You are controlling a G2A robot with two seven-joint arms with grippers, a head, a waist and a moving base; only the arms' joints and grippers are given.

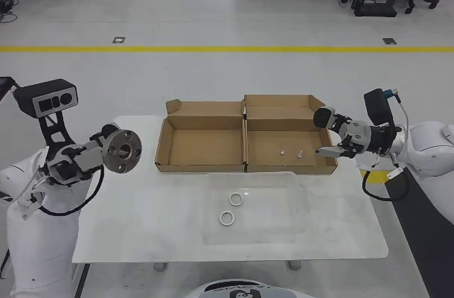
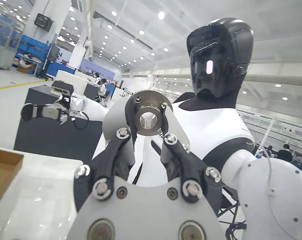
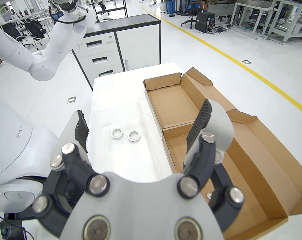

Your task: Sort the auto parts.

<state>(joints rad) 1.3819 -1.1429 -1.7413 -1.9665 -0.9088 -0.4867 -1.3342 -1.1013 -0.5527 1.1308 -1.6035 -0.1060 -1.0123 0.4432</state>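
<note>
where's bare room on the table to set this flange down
The left cardboard box is bare throughout. Bare table lies left of the clear tray and right of it, in front of the boxes. Crowded: the right cardboard box holds two screws, with the open right gripper at its rim; two rings sit in the tray's left half.

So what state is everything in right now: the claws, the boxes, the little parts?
Left gripper: shut on the flanged hub, raised beside the table.
Right gripper: open, holding nothing.
Left cardboard box: flap open.
Right cardboard box: flap open, two bolts inside.
Two rings: lying flat, apart, on the clear tray.
</note>
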